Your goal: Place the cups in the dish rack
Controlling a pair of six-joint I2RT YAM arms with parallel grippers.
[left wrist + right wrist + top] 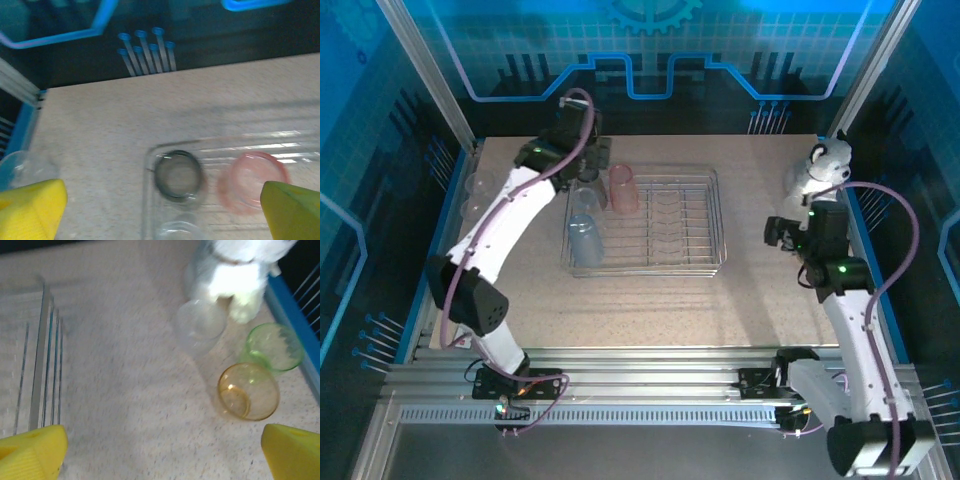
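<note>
Left gripper spread empty above grey cup in dish rack; right gripper spread empty above cups by plush.

Cups in rack L end, plush far R.

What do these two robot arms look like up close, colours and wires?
The left arm and right arm are white tubular links joined by bulky black joints, each trailed by a looping purple cable. Small green lights glow on the right one. Their fingers are bright yellow wedges.
</note>
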